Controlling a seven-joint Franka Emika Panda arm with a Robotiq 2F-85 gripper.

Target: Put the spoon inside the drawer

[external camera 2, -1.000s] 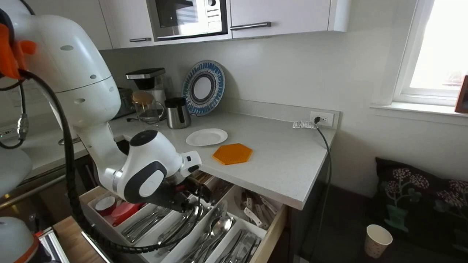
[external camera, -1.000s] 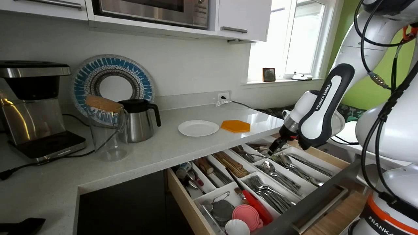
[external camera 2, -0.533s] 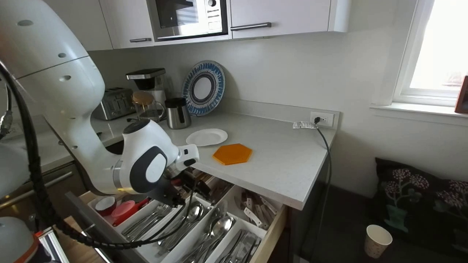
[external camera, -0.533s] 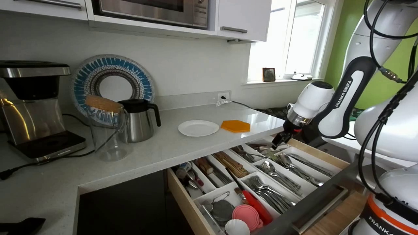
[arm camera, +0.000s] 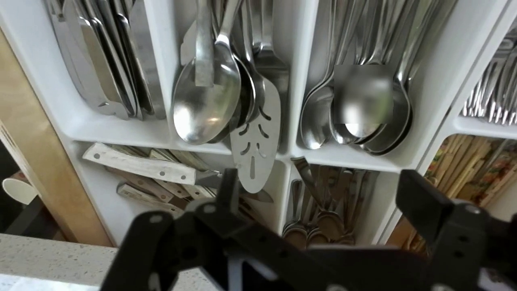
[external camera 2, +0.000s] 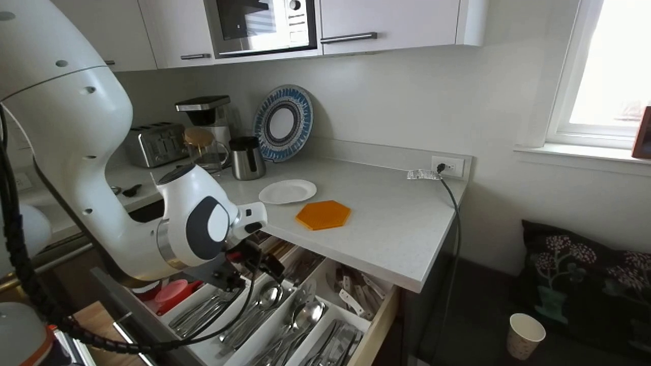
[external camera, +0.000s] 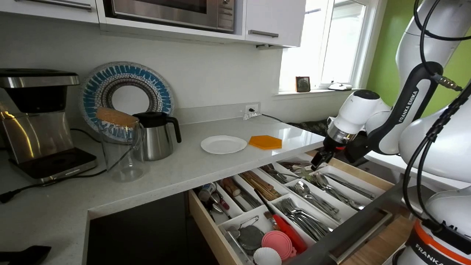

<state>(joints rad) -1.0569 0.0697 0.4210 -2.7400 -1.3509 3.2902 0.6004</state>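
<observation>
Jaws wide apart — above the drawer (external camera: 209,230) — arm (external camera: 408,106) bent.

White smooth-shelled robot arm (external camera 2: 81,127) extends from the left edge in an exterior view. Black two-finger gripper (external camera 2: 254,279) is over the pulled-out light-wood drawer (external camera 2: 384,317), fingers spread apart; can't tell if they touch anything. Drawer's white compartments hold shiny metal cutlery (external camera 2: 308,314); pale-handled knives (external camera 2: 353,303) sit in the one by the countertop edge. Round red object (external camera 2: 172,292) farther left. On the light grey countertop (external camera 2: 391,229): round white plate (external camera 2: 287,191), orange hexagonal mat (external camera 2: 323,214) near it. Toward the back: black-lidded steel carafe (external camera 2: 247,161), glass jug with tan lid (external camera 2: 203,152), silver toaster (external camera 2: 158,145); blue-and-white patterned disc (external camera 2: 281,123) stands on edge. Grey cord (external camera 2: 457,218) plugged into white wall outlet (external camera 2: 455,166). Speckled paper cup (external camera 2: 526,336) at lower right.
</observation>
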